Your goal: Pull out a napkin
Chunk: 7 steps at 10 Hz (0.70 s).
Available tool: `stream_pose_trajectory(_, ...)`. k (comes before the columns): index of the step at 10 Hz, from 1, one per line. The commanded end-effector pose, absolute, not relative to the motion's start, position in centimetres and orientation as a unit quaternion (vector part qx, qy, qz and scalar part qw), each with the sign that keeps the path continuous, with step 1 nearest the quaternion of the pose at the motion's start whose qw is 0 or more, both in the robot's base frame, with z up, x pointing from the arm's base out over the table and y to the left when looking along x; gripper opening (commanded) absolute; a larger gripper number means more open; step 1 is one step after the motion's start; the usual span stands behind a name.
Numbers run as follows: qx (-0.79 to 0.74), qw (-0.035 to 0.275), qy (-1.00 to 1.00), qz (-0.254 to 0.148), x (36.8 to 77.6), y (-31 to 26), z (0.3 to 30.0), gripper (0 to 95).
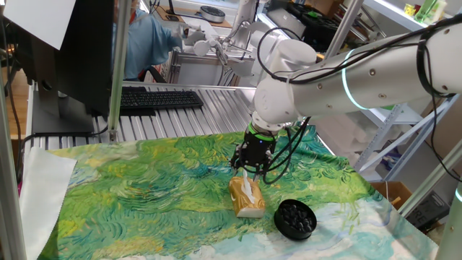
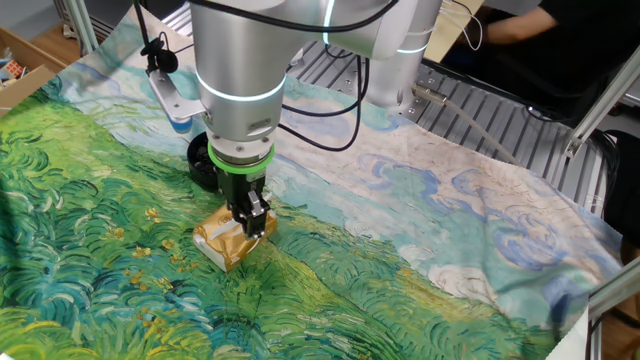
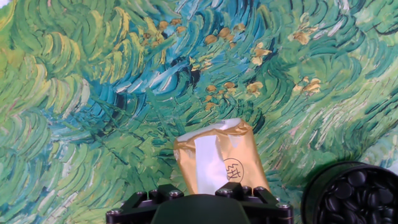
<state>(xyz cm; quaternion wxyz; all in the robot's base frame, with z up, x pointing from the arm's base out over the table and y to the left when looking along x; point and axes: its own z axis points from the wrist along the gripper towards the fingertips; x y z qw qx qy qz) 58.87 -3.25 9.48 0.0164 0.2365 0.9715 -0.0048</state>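
The tan-yellow tissue pack (image 1: 247,201) lies on the painted cloth, also seen in the other fixed view (image 2: 230,245) and the hand view (image 3: 239,155). The white napkin (image 3: 208,165) shows as a strip in the pack's top slot, with a small point sticking up (image 1: 249,188). My gripper (image 1: 252,172) hangs straight down just above the pack's far end, also in the other fixed view (image 2: 252,222). Its fingers stand apart on either side of the napkin's tip and hold nothing. The hand view shows only the gripper's body along the bottom edge; the fingertips are hidden.
A black round container (image 1: 294,218) stands right beside the pack, also in the hand view (image 3: 351,194). A large white paper sheet (image 1: 45,189) lies at the cloth's left edge. A keyboard (image 1: 155,99) and a monitor are behind, and a person sits at the back.
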Motion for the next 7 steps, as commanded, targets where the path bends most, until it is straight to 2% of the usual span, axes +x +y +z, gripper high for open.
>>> stream_pose_trajectory(1, 0.237, 0.016, 0.971, -0.006, 58.86, -3.3, 9.43, 57.0)
stream_pose_trajectory(2, 0.229, 0.016, 0.973, -0.006, 58.88, -3.34, 9.33, 38.0)
stream_pose_trajectory(3, 0.222, 0.016, 0.975, -0.005, 58.9, -3.37, 9.34, 0.0)
stream_pose_trajectory(7, 0.218, 0.016, 0.976, -0.004, 58.93, -3.39, 9.37, 0.0)
